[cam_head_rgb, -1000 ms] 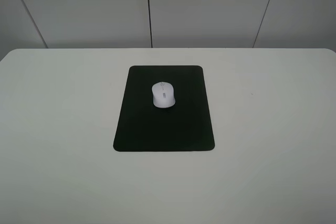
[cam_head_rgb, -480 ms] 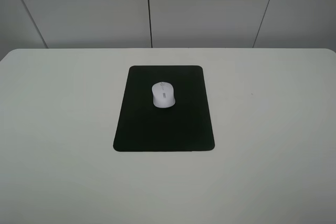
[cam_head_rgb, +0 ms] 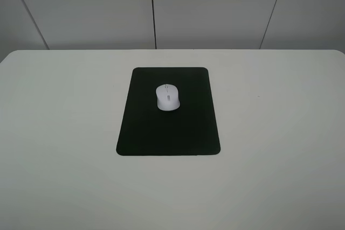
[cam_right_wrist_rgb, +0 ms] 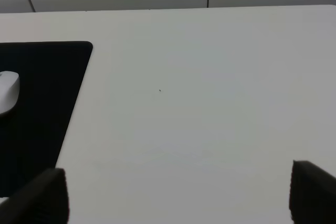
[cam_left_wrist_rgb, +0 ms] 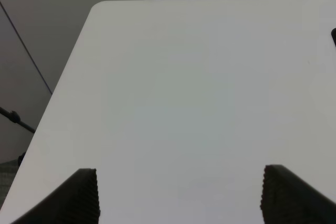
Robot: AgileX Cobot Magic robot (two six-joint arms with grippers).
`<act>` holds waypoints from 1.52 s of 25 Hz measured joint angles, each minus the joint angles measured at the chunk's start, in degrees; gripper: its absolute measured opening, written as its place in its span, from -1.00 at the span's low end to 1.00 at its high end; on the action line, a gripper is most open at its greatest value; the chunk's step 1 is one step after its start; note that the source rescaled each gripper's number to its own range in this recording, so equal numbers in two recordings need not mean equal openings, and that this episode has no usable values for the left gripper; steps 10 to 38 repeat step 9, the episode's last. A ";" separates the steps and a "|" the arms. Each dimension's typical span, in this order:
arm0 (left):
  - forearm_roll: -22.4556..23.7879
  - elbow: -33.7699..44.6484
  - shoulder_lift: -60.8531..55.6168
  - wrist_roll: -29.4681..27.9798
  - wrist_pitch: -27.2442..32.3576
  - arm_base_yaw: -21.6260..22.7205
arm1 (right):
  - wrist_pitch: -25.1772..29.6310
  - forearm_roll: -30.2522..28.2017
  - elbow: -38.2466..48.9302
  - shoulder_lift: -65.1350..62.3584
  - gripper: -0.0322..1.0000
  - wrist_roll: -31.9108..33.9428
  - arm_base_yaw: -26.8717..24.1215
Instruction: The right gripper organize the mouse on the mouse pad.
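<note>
The right gripper [cam_right_wrist_rgb: 178, 195] hangs spread wide with nothing between its fingers, above bare white table [cam_head_rgb: 280, 133] beside the mouse pad [cam_head_rgb: 167, 127]. The mouse [cam_head_rgb: 167, 97] sits on the pad's far half. The left gripper [cam_left_wrist_rgb: 181, 198] seems equally spread, though only its fingertips show.

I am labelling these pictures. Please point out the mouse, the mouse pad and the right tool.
mouse [cam_head_rgb: 168, 97], exterior high view, middle of its white top shell.
mouse pad [cam_head_rgb: 167, 133], exterior high view, bare black surface nearer the camera than the mouse.
right tool [cam_right_wrist_rgb: 178, 198], right wrist view, midway between its two dark, widely parted fingertips.
</note>
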 joint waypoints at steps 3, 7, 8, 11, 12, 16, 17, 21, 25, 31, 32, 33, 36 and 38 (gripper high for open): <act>0.00 0.00 0.00 0.00 0.00 0.00 | 0.00 0.00 0.00 0.00 0.98 0.00 0.00; 0.00 0.00 0.00 0.00 0.00 0.00 | 0.00 0.00 0.00 0.00 0.98 0.00 0.00; 0.00 0.00 0.00 0.00 0.00 0.00 | 0.00 0.00 0.00 0.00 0.98 0.00 0.00; 0.00 0.00 0.00 0.00 0.00 0.00 | 0.00 0.00 0.00 0.00 0.98 0.00 0.00; 0.00 0.00 0.00 0.00 0.00 0.00 | 0.00 0.00 0.00 0.00 0.98 0.00 0.00; 0.00 0.00 0.00 0.00 0.00 0.00 | 0.00 0.00 0.00 0.00 0.98 0.00 0.00; 0.00 0.00 0.00 0.00 0.00 0.00 | 0.00 0.00 0.00 0.00 0.98 0.00 0.00; 0.00 0.00 0.00 0.00 0.00 0.00 | 0.00 0.00 0.00 0.00 0.98 0.00 0.00; 0.00 0.00 0.00 0.00 0.00 0.00 | 0.00 0.00 0.00 0.00 0.98 0.00 0.00; 0.00 0.00 0.00 0.00 0.00 0.00 | 0.00 0.00 0.00 0.00 0.98 0.00 0.00; 0.00 0.00 0.00 0.00 0.00 0.00 | 0.00 0.00 0.00 0.00 0.98 0.00 0.00; 0.00 0.00 0.00 0.00 0.00 0.00 | 0.00 0.00 0.00 0.00 0.98 0.00 0.00; 0.00 0.00 0.00 0.00 0.00 0.00 | 0.00 0.00 0.00 0.00 0.98 0.00 0.00; 0.00 0.00 0.00 0.00 0.00 0.00 | 0.00 0.00 0.00 0.00 0.98 0.00 0.00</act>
